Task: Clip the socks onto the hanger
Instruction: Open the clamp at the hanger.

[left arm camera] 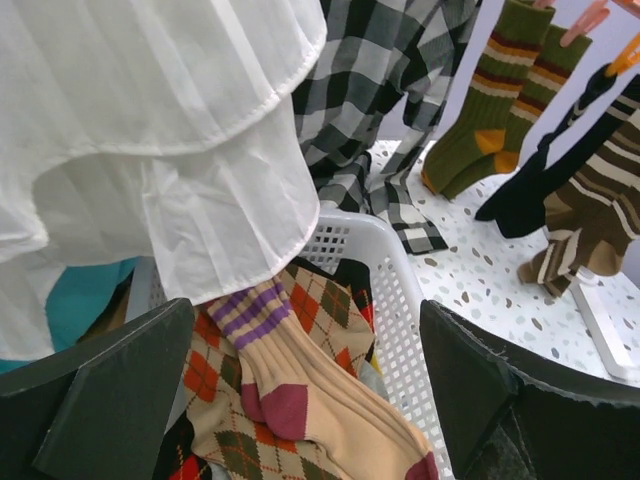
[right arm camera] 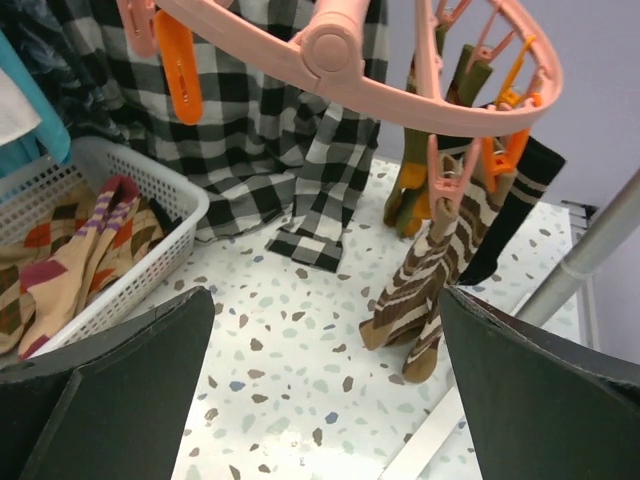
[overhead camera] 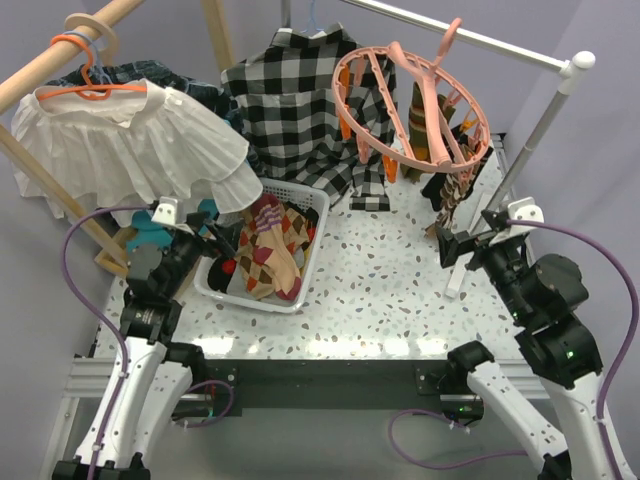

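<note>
The salmon-pink ring hanger hangs from the white rail at the back right, also in the right wrist view. Olive, black and brown-striped socks hang clipped under it; they also show in the left wrist view. More socks lie in the white mesh basket: a cream sock with purple stripes and a pink heel on argyle socks. My left gripper is open and empty just above the basket's left end. My right gripper is open and empty over the table, below the hanger.
A black-and-white checked shirt hangs at the back centre, its hem on the table. A white blouse on an orange coat hanger hangs over the left arm. A white rail post stands at the right.
</note>
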Robot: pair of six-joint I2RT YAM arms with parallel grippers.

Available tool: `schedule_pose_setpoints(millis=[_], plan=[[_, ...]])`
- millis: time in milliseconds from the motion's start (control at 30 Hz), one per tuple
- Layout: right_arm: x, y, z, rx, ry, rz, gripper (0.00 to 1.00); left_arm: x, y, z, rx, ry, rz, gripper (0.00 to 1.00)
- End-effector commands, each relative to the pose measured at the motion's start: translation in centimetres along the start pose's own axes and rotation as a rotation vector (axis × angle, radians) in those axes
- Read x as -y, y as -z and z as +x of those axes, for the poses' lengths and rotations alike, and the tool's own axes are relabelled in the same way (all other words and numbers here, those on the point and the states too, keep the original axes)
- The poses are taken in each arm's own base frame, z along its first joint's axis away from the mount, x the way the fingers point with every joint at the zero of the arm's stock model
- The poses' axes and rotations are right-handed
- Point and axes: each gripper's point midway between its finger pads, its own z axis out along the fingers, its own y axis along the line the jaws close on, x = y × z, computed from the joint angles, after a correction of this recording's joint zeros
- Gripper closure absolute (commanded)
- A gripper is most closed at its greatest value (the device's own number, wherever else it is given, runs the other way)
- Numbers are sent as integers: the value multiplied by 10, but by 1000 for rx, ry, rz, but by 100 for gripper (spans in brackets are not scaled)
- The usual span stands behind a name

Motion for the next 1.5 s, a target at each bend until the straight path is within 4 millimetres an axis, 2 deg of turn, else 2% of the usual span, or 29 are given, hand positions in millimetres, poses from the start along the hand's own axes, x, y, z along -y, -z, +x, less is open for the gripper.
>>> schedule_pose_setpoints(millis=[0, 133, 200, 233, 267, 300, 333, 367, 433, 567, 633, 800, 833, 867, 933, 1067, 1133, 1233, 1467], plan=[[-14, -10, -27, 23, -34, -69, 1, 25, -6, -27, 65, -28, 128, 0], [-24, -19, -30, -7, -80, -111, 1, 30, -12, -25, 49, -14, 162, 0], [-40, -19, -37, 5, -82, -205, 1, 31, -17, -21, 30, -3, 174, 0], [-42, -22, -36, -7, -94, -212, 2, 33, -19, -22, 27, 6, 183, 0], [-45, -33, -22, -76, -110, -213, 1, 35, -22, -19, 9, 10, 200, 0], [-46, -33, -27, -96, -113, -219, 1, 36, -23, -19, 2, 12, 208, 0], [-53, -34, -23, -136, -101, -260, 1, 38, -24, -21, 2, 12, 216, 0], [-58, -39, -10, -216, -103, -278, 1, 39, -24, -21, -5, 13, 222, 0], [-64, -37, -19, -212, -125, -311, 1, 39, -26, -20, -17, 12, 221, 0], [-61, -42, -33, -179, -171, -282, 2, 42, -28, -14, -46, 11, 226, 0], [-61, -46, -33, -196, -207, -264, 1, 46, -29, -13, -51, 9, 237, 0], [-62, -57, -40, -183, -277, -244, 2, 69, -38, -5, -79, -17, 275, 0], [-61, -59, -47, -147, -288, -238, 2, 73, -39, -4, -84, -32, 283, 0], [-60, -61, -46, -141, -302, -230, 4, 80, -42, 2, -107, -30, 295, 0], [-60, -66, -52, -106, -337, -220, 13, 86, -46, 0, -110, -25, 303, 0], [-58, -77, -48, -80, -385, -190, 23, 97, -54, 0, -118, 11, 321, 0], [-56, -81, -55, -39, -412, -179, 27, 103, -56, -1, -114, 29, 337, 0], [-54, -88, -59, -7, -450, -163, 29, 114, -61, -2, -110, 45, 359, 0], [-44, -100, -53, 31, -498, -94, 33, 145, -73, 0, -115, 57, 401, 0]])
